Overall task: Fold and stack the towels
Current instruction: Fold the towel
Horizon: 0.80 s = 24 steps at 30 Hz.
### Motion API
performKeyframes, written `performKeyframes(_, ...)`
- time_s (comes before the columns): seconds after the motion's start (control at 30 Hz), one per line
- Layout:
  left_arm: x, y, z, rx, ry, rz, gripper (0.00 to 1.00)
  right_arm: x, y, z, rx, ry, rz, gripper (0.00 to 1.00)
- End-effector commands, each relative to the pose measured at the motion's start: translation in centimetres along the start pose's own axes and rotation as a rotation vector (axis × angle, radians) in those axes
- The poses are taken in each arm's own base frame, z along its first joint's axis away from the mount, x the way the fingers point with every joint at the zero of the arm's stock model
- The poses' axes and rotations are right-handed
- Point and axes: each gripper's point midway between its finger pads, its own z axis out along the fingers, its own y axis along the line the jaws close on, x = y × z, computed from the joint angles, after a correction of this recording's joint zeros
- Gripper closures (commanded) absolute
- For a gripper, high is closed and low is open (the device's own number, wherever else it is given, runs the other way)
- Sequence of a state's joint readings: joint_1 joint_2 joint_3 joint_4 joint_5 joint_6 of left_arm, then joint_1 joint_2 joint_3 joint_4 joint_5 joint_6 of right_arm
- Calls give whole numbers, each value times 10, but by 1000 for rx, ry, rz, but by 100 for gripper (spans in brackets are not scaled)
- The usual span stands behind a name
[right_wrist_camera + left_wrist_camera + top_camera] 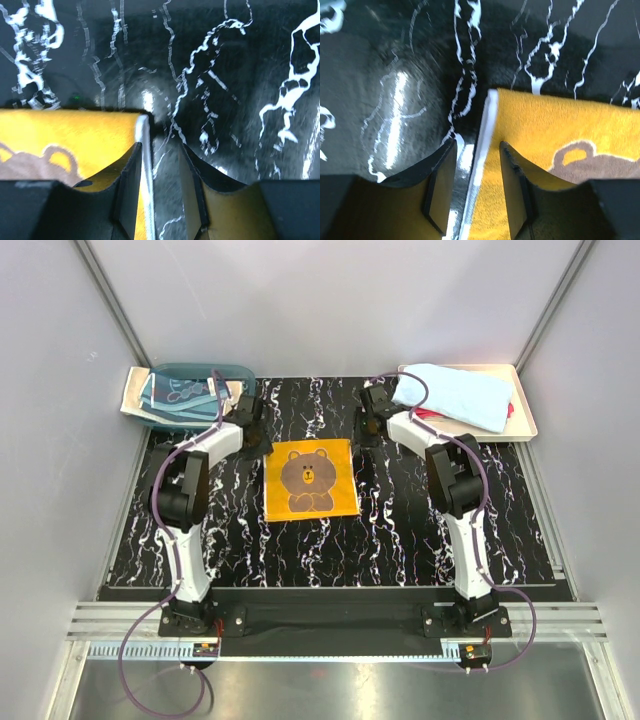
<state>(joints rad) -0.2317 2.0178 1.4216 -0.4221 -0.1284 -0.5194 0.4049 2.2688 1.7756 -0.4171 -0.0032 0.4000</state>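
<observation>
While the orange towel (311, 480) lies flat on the table (400, 530), the left hand (477, 145) and right hand (160, 145) straddle its far corners, half-open, gripping nothing. The basin (200, 370) at ten o'clock holds a teal towel (180, 393), and the tray (527, 422) at two o'clock holds a light blue towel (455, 395).

Two robot arms, the left arm (185, 490) and the right arm (455, 485), are pictured, each built from white links joined by black joint housings. Each is fixed to a black base plate (215, 620) dotted with pale bolt heads. A purple cable (135, 645) is looped out from the foot of each arm and carried up along its links. The left gripper (477, 150) and the right gripper (160, 150) are fitted with matte black, wedge-shaped fingers (535, 175), lined inside with flat greyish pads (436, 195).
</observation>
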Motion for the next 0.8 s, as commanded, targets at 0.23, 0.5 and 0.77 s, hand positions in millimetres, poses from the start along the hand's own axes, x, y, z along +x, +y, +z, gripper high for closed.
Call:
performKeyframes(0.23, -34, -6, 3, 47, -94, -9, 55, -25, 6, -8, -44, -65, 15, 58)
performKeyframes(0.5, -35, -5, 17, 60, -79, -32, 55, -33, 13, -16, -75, -83, 35, 58)
performKeyframes(0.77, -38, -9, 20, 89, -102, -48, 56, -32, 10, -17, -65, -112, 54, 59)
